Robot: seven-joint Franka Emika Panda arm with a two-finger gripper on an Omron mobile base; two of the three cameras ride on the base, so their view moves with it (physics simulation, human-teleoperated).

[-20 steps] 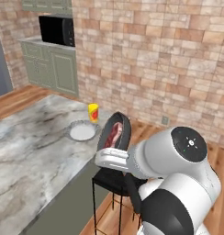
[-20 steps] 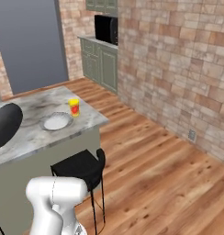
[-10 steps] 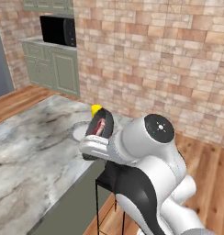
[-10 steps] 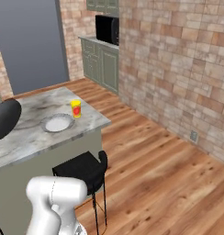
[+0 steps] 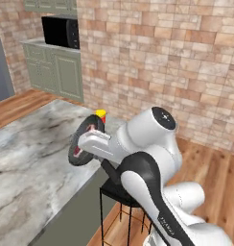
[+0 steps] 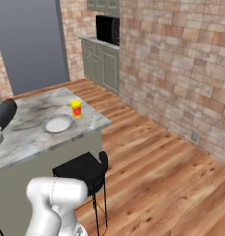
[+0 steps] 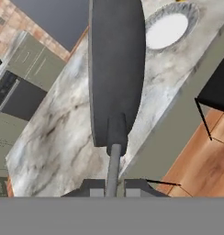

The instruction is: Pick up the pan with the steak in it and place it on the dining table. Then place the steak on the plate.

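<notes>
The gripper [image 7: 112,187] is squeezed tight on the thin handle of the pan [image 7: 114,69]. The handle runs straight out from between the two tips, and the pan's round part sits at the far end of it. The pan is in the air and tipped up on its side, over the dining table [image 7: 63,133], near the table's long edge by the stools. In the left base view, the steak [image 5: 91,132] shows as a bit of red inside the tipped pan [image 5: 84,141].

The pan's long line points across the table, to the left of the plate [image 7: 166,30]. The plate lies flat to the right of the pan, close to the table's end corner. A small yellow cup [image 6: 76,109] stands just beside the plate [image 6: 57,123].

I think the pan must turn flat and go down on the bare marble before the plate. A black stool [image 6: 83,171] stands below the table edge, out of the way.
</notes>
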